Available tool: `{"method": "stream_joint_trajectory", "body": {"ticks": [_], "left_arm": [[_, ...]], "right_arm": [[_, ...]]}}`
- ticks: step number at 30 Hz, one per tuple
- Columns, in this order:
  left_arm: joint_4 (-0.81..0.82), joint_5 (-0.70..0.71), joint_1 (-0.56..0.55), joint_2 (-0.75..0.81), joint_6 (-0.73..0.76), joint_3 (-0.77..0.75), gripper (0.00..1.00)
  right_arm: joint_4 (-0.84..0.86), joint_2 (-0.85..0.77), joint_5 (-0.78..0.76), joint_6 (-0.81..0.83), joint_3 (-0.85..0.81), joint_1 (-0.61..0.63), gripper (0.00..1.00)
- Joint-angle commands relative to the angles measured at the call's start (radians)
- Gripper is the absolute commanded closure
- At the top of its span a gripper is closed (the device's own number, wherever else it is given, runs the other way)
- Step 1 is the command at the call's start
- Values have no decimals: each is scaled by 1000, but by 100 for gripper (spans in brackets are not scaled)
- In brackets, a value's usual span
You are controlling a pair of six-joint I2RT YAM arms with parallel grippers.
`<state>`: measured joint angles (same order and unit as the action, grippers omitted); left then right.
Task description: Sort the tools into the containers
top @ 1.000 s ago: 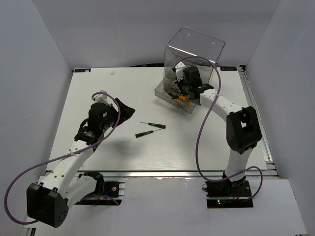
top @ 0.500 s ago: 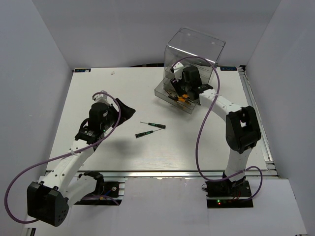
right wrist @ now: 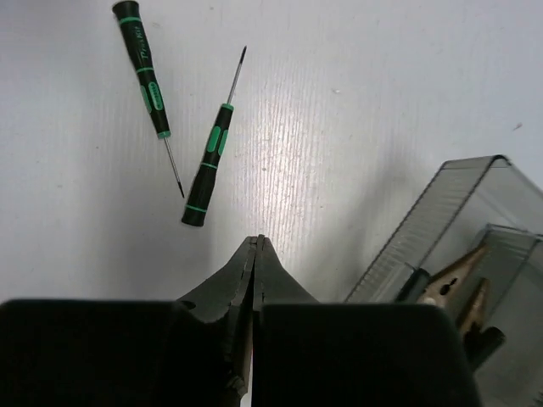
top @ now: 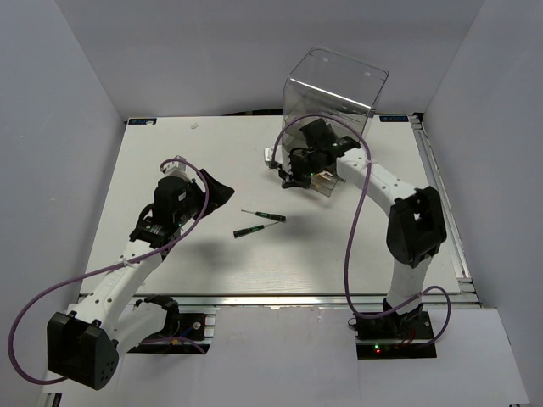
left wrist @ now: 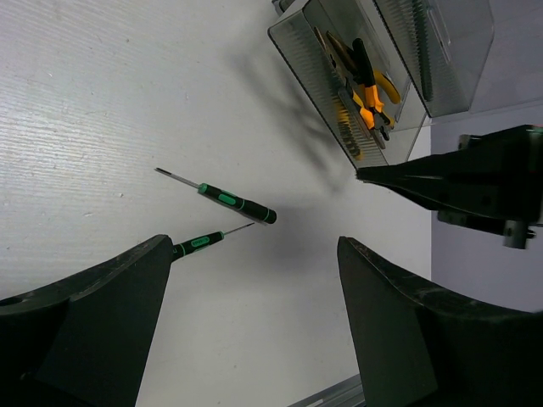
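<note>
Two thin black-green screwdrivers lie on the table's middle; they also show in the left wrist view and the right wrist view. The smoky transparent cabinet stands at the back right with its bottom drawer pulled out. In the drawer lie orange-handled pliers and darker tools; I cannot make out the wrench. My right gripper is shut and empty, just left of the drawer, its tip above bare table. My left gripper is open and empty, left of the screwdrivers.
Purple cables loop along both arms. The drawer's corner lies close to the right of my right gripper. Grey walls enclose the table on three sides. A small white bit lies at the far edge.
My right gripper has come out of the open drawer and moved left and nearer, over the table, towards the screwdrivers. The left arm has not moved.
</note>
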<state>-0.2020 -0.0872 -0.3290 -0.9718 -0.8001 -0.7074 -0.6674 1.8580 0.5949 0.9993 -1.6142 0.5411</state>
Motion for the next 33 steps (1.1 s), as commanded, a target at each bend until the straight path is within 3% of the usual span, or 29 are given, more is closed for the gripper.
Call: {"method": "stream_joint_trajectory", "body": {"ticks": [1, 5, 9, 12, 13, 16, 22, 33], "left_arm": [[7, -5, 1, 19, 12, -3, 10], [1, -2, 1, 22, 10, 0, 10], [-2, 3, 1, 24, 12, -4, 10], [-5, 3, 1, 21, 13, -9, 10], [-5, 1, 1, 18, 13, -10, 10], [-5, -3, 1, 15, 12, -10, 10], [-7, -5, 1, 16, 12, -4, 10], [-7, -3, 1, 36, -1, 16, 10]], "right_arm": [[32, 47, -94, -66, -18, 14, 100], [192, 61, -358, -282, 20, 52, 100], [330, 53, -530, -347, 112, 97, 100], [400, 53, -627, -364, 157, 106, 87], [410, 53, -642, -364, 166, 106, 75], [459, 53, -701, -354, 177, 106, 56], [519, 49, -780, -326, 178, 99, 34], [496, 75, -767, -277, 129, 36, 19]]}}
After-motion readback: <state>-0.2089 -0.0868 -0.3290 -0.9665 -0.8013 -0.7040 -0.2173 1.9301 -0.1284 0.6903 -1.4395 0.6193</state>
